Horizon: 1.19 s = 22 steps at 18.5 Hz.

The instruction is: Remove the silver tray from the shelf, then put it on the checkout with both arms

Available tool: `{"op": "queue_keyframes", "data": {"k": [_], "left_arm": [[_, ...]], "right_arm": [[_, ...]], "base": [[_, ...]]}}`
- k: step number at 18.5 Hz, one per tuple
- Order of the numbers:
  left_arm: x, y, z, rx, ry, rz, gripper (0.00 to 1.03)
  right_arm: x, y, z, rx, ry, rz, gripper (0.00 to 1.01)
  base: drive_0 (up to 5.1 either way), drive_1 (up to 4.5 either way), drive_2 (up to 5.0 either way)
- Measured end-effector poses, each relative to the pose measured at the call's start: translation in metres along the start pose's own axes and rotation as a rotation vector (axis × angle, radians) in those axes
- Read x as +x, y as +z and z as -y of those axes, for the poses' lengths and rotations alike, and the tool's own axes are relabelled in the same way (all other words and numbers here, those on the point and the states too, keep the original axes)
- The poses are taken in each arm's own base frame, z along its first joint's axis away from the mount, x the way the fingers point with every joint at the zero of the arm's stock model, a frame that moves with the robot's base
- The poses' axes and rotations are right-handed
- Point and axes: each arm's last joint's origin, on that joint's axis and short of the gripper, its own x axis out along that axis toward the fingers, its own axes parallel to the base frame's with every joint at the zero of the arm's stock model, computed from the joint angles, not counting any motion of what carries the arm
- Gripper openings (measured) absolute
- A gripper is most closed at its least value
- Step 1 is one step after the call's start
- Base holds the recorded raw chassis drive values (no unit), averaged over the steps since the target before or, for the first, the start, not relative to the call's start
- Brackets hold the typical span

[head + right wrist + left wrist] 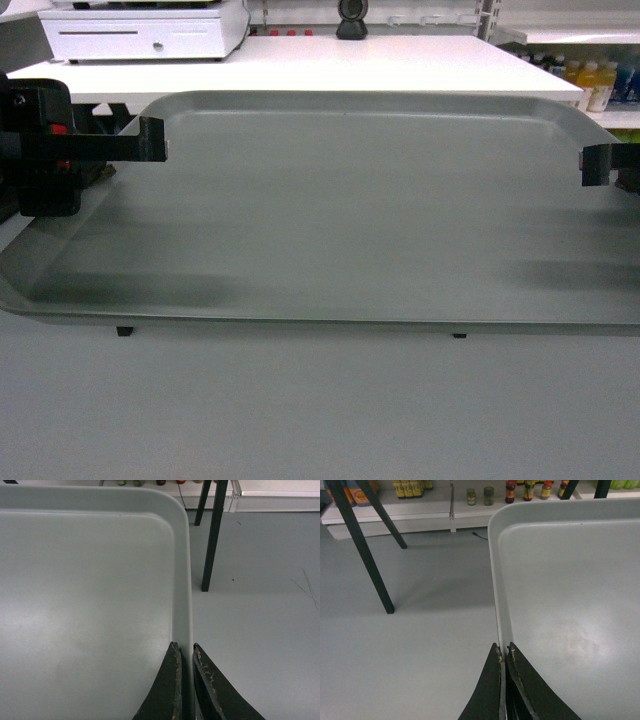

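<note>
Silver tray [340, 220] held level above floor, just short of checkout [330, 65], long axis left-right. Left gripper [504, 652] and right gripper [184, 650] each pinching a short-side rim.

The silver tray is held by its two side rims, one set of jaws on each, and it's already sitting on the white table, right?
Not quite. The silver tray is gripped at both side rims, by the left gripper and the right gripper, but it is not on the white table. The wrist views show bare floor beneath its edges, and the head view shows the table beyond it.
</note>
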Motion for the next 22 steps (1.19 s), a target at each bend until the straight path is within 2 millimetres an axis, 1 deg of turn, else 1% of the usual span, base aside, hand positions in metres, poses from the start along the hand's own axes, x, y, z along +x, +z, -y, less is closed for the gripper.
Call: {"op": "queue_keyframes", "data": {"k": [9,22], "left_arm": [[-0.0003,-0.0001,0.0014,0.001,-0.008,0.0,0.02],[-0.0004,0.0,0.0014,0.001,-0.008,0.001,0.02]], "right_arm": [[0.0006,-0.0006,0.0009,0.0,-0.003,-0.006,0.03],[0.0001,-0.0001,0.0009,0.001,-0.002,-0.001,0.03]], "base": [[-0.1,-0.11,-0.1],[0.0,4.31,-4.4]]}}
